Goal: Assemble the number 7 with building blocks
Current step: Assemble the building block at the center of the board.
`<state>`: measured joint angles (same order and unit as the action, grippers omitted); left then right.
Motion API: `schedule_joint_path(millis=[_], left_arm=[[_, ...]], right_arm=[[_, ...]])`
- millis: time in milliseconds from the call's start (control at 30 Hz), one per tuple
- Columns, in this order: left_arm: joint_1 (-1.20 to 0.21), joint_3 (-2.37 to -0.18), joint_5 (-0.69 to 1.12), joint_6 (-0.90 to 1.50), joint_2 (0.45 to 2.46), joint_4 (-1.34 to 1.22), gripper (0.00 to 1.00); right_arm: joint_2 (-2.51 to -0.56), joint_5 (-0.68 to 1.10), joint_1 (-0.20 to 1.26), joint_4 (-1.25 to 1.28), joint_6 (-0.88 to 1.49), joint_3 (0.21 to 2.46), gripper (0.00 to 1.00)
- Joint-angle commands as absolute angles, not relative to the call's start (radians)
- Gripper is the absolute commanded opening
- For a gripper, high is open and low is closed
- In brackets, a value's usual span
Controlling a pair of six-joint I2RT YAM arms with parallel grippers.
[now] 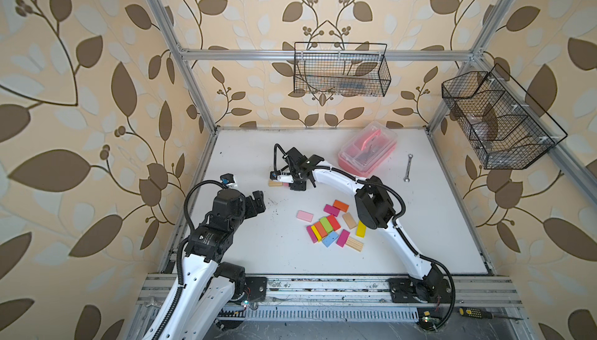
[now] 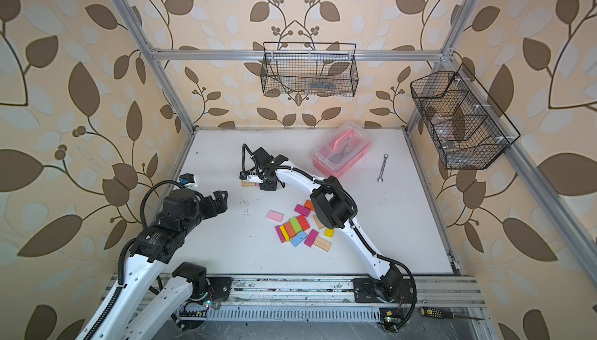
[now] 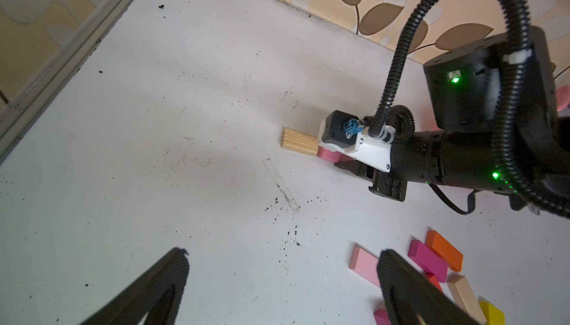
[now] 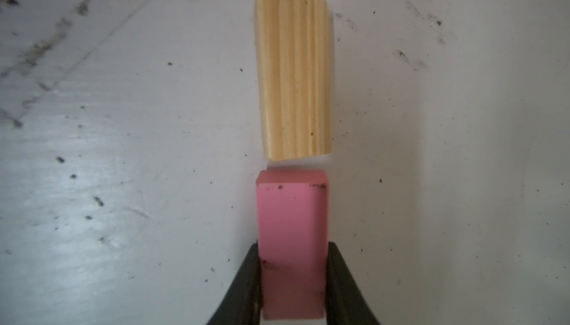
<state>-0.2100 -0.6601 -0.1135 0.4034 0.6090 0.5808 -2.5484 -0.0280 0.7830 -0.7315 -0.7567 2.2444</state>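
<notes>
Right wrist view: pink block pinched at long sides by right fingers, lined end-to-end with plain wood block, narrow gap between; bar of 7 probably intended. Nothing held by left fingers, spread wide. Spare blocks heaped on table, near right arm.

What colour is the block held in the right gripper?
Pink. The block shows best in the right wrist view.

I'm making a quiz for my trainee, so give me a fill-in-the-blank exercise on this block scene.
The held block in the right tool is coloured ____.
The unpainted block lying just beyond its end is made of ____.
The left tool is open and holds ____.
Missing words: pink; wood; nothing.
</notes>
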Motion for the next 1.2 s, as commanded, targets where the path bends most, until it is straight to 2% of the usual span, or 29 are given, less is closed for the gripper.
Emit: schedule_joint_path(millis=[0, 333, 467, 500, 533, 567, 600, 700, 800, 900, 967, 1033, 1167], left_arm=[[-0.212, -0.667, -0.144, 0.420, 0.607, 0.591, 0.99], [-0.212, -0.668, -0.149, 0.425, 0.609, 0.594, 0.99], [-0.211, -0.667, -0.155, 0.426, 0.609, 0.595, 0.99], [-0.210, -0.669, -0.156, 0.426, 0.610, 0.595, 0.99], [-0.210, -0.671, -0.158, 0.426, 0.611, 0.594, 0.99], [-0.211, -0.673, -0.158, 0.426, 0.612, 0.595, 0.99], [-0.210, -0.673, -0.157, 0.426, 0.615, 0.595, 0.99], [-0.210, -0.683, -0.157, 0.430, 0.623, 0.606, 0.99], [-0.210, -0.698, -0.144, 0.436, 0.635, 0.611, 0.99], [-0.210, -0.726, -0.133, 0.427, 0.660, 0.621, 0.99], [-0.210, -0.750, -0.122, 0.419, 0.683, 0.631, 0.99], [-0.210, -0.777, -0.097, 0.407, 0.711, 0.639, 0.99], [-0.209, -0.837, -0.001, 0.374, 0.811, 0.666, 0.99]], right_arm=[[-2.553, 0.009, 0.785, -0.810, -0.769, 2.209, 0.32], [-2.548, 0.013, 0.778, -0.791, -0.746, 2.198, 0.52], [-2.481, 0.047, 0.757, -0.700, -0.661, 2.145, 0.60], [-2.449, 0.073, 0.749, -0.666, -0.633, 2.119, 0.66], [-2.406, 0.098, 0.737, -0.613, -0.593, 2.079, 0.76], [-2.353, 0.121, 0.726, -0.546, -0.548, 2.031, 0.91], [-2.303, 0.138, 0.713, -0.482, -0.506, 1.971, 1.00], [-2.127, 0.158, 0.678, -0.221, -0.310, 1.756, 1.00], [-1.993, 0.211, 0.621, -0.033, -0.001, 1.592, 1.00], [-1.952, 0.358, 0.531, -0.022, 0.403, 1.559, 1.00], [-1.956, 0.487, 0.485, -0.018, 0.582, 1.542, 1.00], [-1.940, 0.564, 0.476, 0.027, 0.672, 1.499, 1.00], [-1.927, 0.558, 0.509, -0.109, 0.666, 1.522, 1.00]])
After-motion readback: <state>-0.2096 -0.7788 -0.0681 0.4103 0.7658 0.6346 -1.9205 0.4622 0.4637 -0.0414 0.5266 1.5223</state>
